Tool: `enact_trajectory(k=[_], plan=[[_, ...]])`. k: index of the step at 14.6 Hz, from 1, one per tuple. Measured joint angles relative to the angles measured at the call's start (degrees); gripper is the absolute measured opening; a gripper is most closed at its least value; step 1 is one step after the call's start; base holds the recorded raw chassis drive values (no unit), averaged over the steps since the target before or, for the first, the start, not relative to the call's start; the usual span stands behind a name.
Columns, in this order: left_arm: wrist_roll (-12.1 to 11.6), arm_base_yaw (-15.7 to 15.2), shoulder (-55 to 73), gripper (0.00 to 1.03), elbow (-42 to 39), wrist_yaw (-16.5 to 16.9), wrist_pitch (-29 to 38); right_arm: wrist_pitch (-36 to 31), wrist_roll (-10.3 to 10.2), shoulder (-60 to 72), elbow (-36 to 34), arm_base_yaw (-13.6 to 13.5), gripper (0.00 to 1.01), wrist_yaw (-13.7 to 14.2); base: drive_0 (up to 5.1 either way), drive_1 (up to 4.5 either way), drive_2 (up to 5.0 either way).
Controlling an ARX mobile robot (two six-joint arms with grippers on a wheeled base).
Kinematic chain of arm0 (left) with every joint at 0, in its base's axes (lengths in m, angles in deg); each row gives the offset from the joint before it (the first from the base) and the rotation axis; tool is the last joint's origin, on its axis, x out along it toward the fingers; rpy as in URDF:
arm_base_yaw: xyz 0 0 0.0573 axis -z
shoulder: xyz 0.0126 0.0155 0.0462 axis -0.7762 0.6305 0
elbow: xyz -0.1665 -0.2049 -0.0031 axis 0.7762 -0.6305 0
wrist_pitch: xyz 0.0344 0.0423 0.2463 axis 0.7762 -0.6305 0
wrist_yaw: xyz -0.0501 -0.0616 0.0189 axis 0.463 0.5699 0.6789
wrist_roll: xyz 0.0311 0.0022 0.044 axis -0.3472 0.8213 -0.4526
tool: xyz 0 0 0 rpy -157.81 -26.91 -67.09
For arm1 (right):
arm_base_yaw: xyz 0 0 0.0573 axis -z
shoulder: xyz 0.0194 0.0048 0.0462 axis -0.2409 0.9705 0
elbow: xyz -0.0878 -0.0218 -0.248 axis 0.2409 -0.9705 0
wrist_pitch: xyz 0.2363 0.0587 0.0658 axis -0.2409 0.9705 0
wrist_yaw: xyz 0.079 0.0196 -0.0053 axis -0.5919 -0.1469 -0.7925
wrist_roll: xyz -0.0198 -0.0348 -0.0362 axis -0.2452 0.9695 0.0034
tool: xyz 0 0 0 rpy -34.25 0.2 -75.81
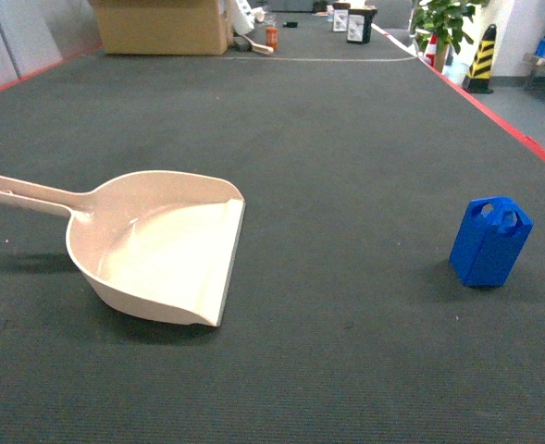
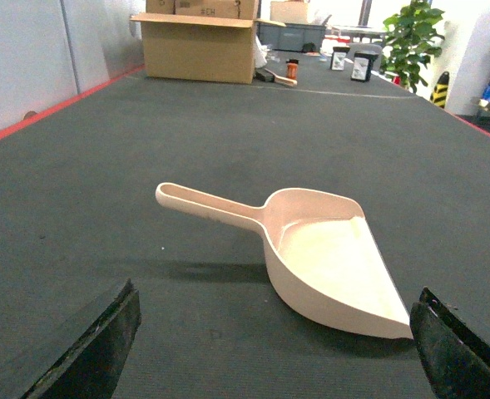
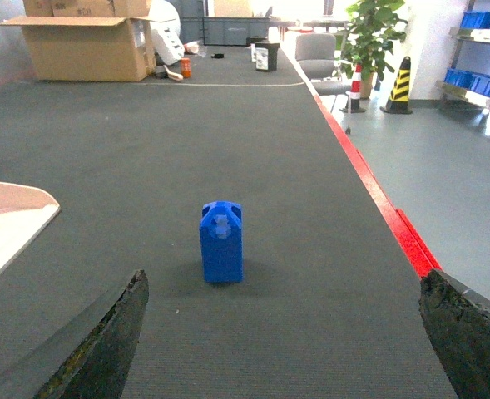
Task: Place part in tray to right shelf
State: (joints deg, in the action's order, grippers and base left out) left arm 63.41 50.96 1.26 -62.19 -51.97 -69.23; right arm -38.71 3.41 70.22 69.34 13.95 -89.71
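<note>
- Head view: part (image 1: 490, 242) stands upright on dark mat (image 1: 346, 139), right side; tray (image 1: 161, 245) lies well apart to the left, lip facing the part. No arm visible here. Shelf partly in view, top right.
- Left wrist view: left gripper (image 2: 274, 349) spread wide, empty, facing the tray.
- Right wrist view: right gripper (image 3: 286, 341) spread wide, empty, part straight ahead.
- Judgement: pre-grasp stage. Next: left claw advances and closes on the tray.
</note>
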Motion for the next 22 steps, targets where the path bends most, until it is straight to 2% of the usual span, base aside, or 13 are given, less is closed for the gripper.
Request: enact_trajectory(k=[9,10,11,12,14,15,16,17,20,22], plan=[[0.0,0.0,0.0,0.98,0.0,0.0,0.0,0.0,0.0,0.0,0.0,0.0,0.98,0.0,0.0,0.0,0.0],[0.9,1.0,1.0,0.98,1.1,-2.2,-4.6,0.0,0.0,0.0,0.0,0.0,0.98,0.0,0.0,0.0,0.0],[3.9,2.3,7.0,0.98,3.2,-3.1,-7.1,0.0,0.0,0.0,0.0,0.0,0.98,0.0,0.0,0.0,0.0],[7.1,1.1,11.6,0.98,3.6,-1.3,-3.9,0.0,0.0,0.0,0.0,0.0,0.98,0.0,0.0,0.0,0.0],[16.0,-8.5,25.3,0.98,5.8,8.7,9.5,0.0,0.0,0.0,0.0,0.0,0.98,0.0,0.0,0.0,0.0],[21.3,-11.7,33.8,0.98,6.9,12.9,16.8,0.0,0.0,0.0,0.0,0.0,0.98,0.0,0.0,0.0,0.0],[26.4,-12.3,43.0,0.98,8.1,15.8,24.4,0.0,0.0,0.0,0.0,0.0,0.98,0.0,0.0,0.0,0.0],[30.8,-12.9,52.2,0.98,9.6,17.1,31.6,0.0,0.0,0.0,0.0,0.0,0.98,0.0,0.0,0.0,0.0],[41.1,-14.1,76.7,0.98,14.5,18.5,50.6,0.0,0.0,0.0,0.0,0.0,0.98,0.0,0.0,0.0,0.0],[44.9,-13.5,89.0,0.98,19.3,18.9,56.4,0.0,0.0,0.0,0.0,0.0,0.98,0.0,0.0,0.0,0.0]])
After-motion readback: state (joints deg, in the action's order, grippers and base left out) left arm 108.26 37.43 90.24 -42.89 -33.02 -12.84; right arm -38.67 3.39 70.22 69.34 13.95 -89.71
